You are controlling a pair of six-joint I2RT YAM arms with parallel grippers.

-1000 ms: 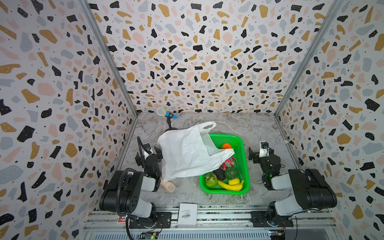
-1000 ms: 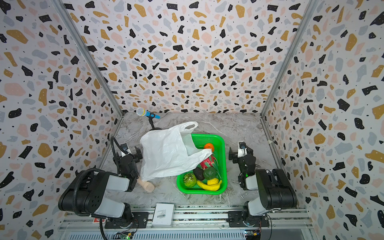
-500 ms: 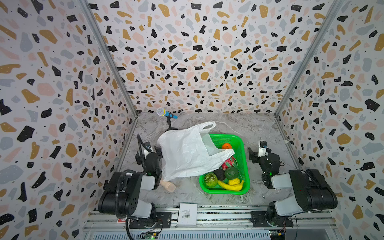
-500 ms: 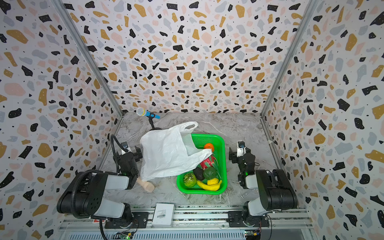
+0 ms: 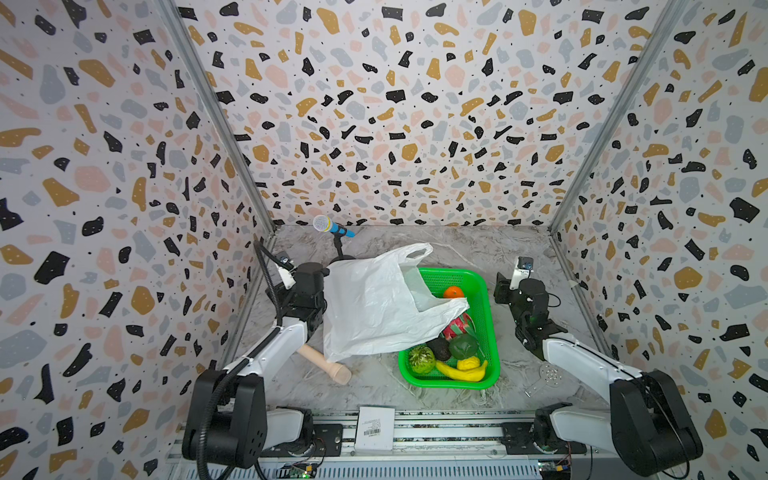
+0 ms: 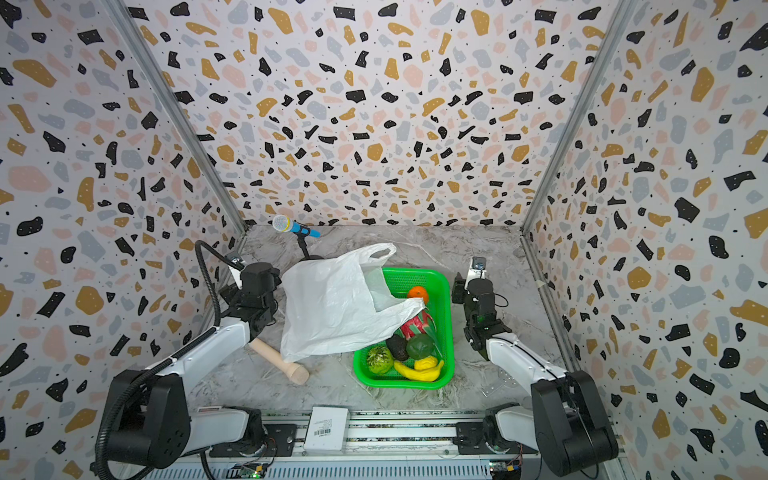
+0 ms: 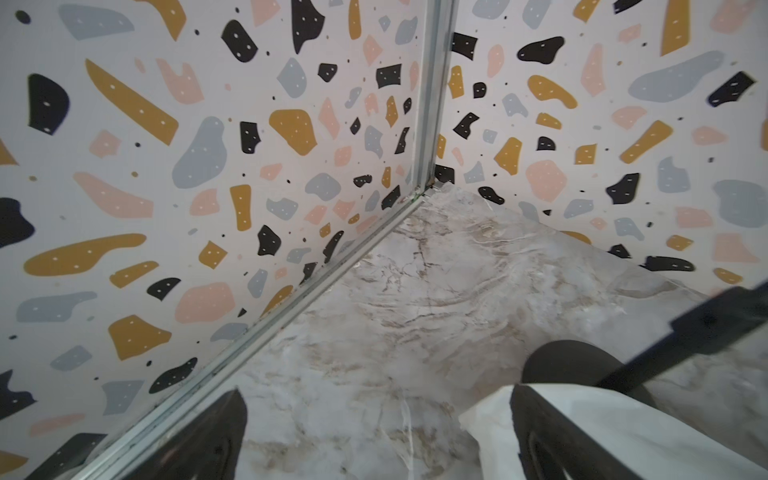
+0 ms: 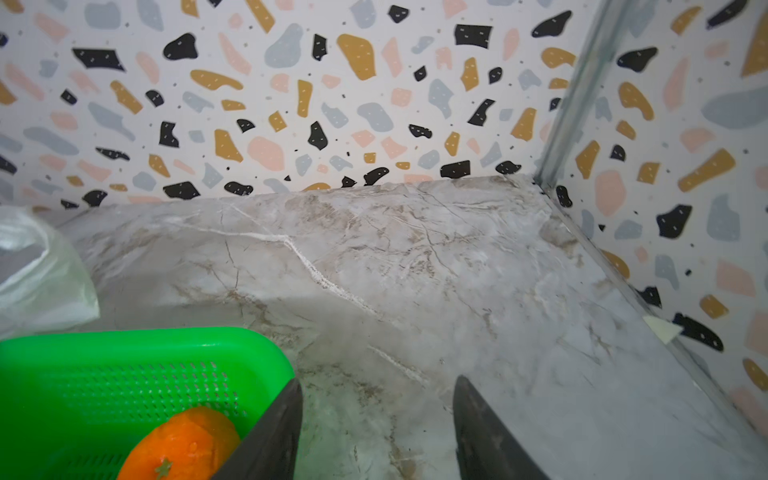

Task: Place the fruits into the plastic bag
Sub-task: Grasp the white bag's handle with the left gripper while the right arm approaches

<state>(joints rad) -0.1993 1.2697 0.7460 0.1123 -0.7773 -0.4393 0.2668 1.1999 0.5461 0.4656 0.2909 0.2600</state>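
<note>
plastic bag (image 5: 374,303): one; thin, white, translucent, crinkled; flat on the marble-patterned tabletop (image 5: 415,399), right part draped over the left rim of the basket; two loop handles, one toward the back wall, one lying inside the basket
basket (image 5: 490,299): one; bright green plastic, mesh walls, rounded rectangle
fruits: seven, all in the basket, none visibly in the plastic bag
orange (image 5: 453,292): round, at the far end, just beside the bag's handle
dragon fruit (image 5: 457,326): red-pink with green scales, partly under the bag
avocado (image 5: 439,348): dark, egg-shaped
round green fruit (image 5: 463,346): smooth, glossy
bumpy green fruit (image 5: 421,359): knobbly, pale green
banana (image 5: 461,372): yellow, curved, along the near wall
small yellow piece (image 5: 468,363): resting on the banana
wooden cylinder (image 5: 326,365): one; beige, smooth, lying by the bag's near-left corner
microphone (image 5: 328,225): one; blue handle, pale head, black stand at the back
left gripper (image 7: 374,440): spread wide, gripping nothing; bag edge against one finger (image 7: 548,436), perhaps touching, too close to tell
right gripper (image 8: 378,432): fingers apart, bare tabletop between; beside the basket's far-right corner
top views only: six fruits, cylinder, microphone
right wrist view only: orange's green stem star, mesh holes up close
</note>
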